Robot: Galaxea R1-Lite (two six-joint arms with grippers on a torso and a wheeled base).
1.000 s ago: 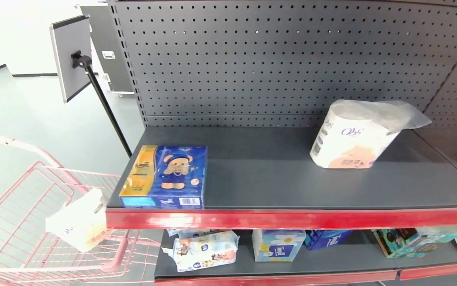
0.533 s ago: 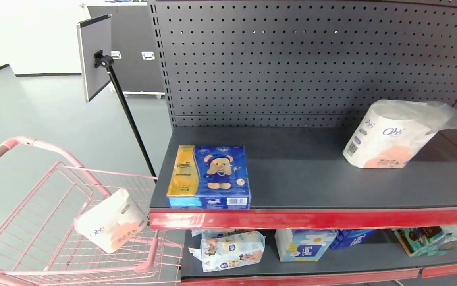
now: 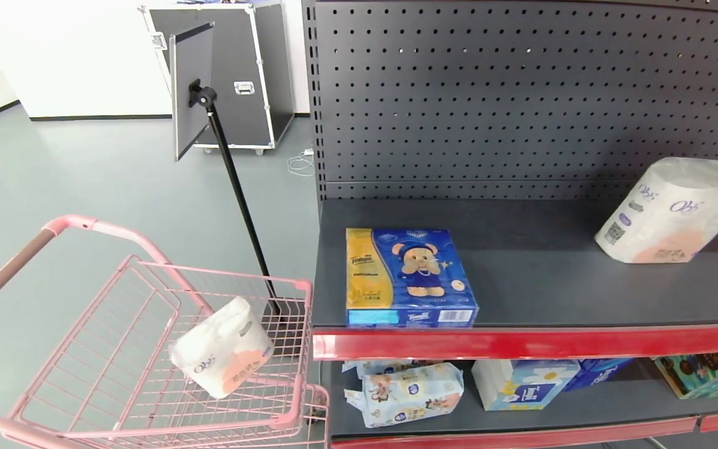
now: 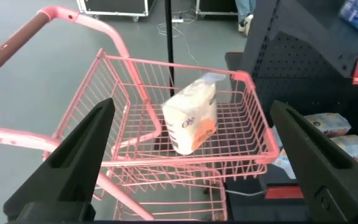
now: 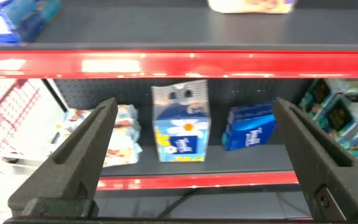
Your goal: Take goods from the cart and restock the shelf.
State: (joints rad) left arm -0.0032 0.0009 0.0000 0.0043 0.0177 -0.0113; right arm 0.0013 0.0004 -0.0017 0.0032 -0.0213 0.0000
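The left end effector [image 4: 191,106] hangs with its jaws wide apart above the pink cart [image 4: 135,60], where a toilet paper pack [image 4: 190,117] lies tilted near the shelf-side end. The right end effector [image 5: 194,102], equally spread, faces the red front lip of the shelf [image 5: 179,62]. A tissue box [image 3: 408,277] sits at that lip, and bare board runs from it to another paper pack [image 3: 670,215].

Tissue box [image 3: 410,277] bears lettering and a barcode; carted roll [image 3: 223,355] and shelved roll [image 3: 670,218] bear logos.
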